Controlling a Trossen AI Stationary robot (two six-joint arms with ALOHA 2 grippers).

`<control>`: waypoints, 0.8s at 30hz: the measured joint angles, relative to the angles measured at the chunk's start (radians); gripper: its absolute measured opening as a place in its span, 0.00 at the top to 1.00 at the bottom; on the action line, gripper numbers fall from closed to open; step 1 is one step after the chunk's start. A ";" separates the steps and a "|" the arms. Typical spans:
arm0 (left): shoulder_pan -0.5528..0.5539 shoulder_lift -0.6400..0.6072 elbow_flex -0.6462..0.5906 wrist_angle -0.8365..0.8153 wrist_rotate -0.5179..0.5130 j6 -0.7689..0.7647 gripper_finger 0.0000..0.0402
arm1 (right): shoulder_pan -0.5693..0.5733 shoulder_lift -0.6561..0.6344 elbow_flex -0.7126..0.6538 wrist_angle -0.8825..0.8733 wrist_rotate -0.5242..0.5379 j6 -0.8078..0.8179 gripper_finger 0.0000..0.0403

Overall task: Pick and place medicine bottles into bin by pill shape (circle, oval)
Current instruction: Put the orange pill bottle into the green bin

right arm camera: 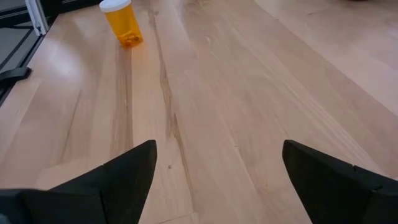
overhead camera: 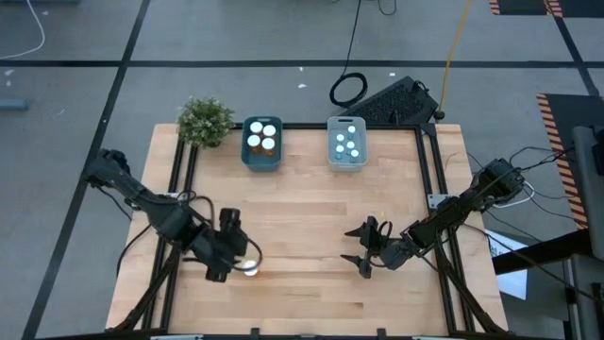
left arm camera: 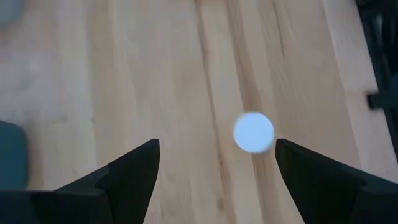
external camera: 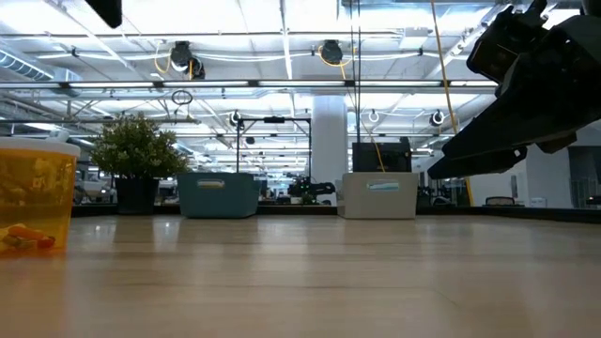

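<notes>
One amber medicine bottle [external camera: 33, 197] with a white cap [left arm camera: 254, 132] stands upright on its base on the wooden table, near the front left; it also shows in the high view [overhead camera: 250, 268] and far off in the right wrist view [right arm camera: 124, 23]. My left gripper [left arm camera: 217, 149] hovers open above the bottle, pointing down, with the cap between its fingers and nearer one of them. My right gripper [overhead camera: 356, 246] is open over the table's front right and holds nothing. Several white-capped amber bottles fill the teal bin [overhead camera: 261, 159]. Pale blue ones fill the white bin [overhead camera: 346, 162].
Both bins stand at the table's far edge, the teal bin [external camera: 218, 195] left of the white bin [external camera: 380, 197]. A potted plant [overhead camera: 206, 121] sits at the far left corner. Bare wood [overhead camera: 302, 217] lies between the bins and the grippers.
</notes>
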 joint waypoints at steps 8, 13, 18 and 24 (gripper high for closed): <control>-0.002 0.202 0.126 -0.119 0.211 0.084 0.19 | 0.000 0.000 0.000 0.000 0.000 -0.003 0.15; -0.001 0.292 0.133 -0.115 0.268 0.135 0.19 | 0.000 0.000 0.000 0.000 -0.001 -0.001 0.15; 0.002 0.358 0.133 -0.114 0.265 0.143 0.19 | 0.000 0.000 0.000 0.000 -0.001 -0.001 0.15; 0.003 0.411 0.126 -0.082 0.232 0.146 0.19 | 0.000 0.000 0.000 0.000 -0.002 0.001 0.15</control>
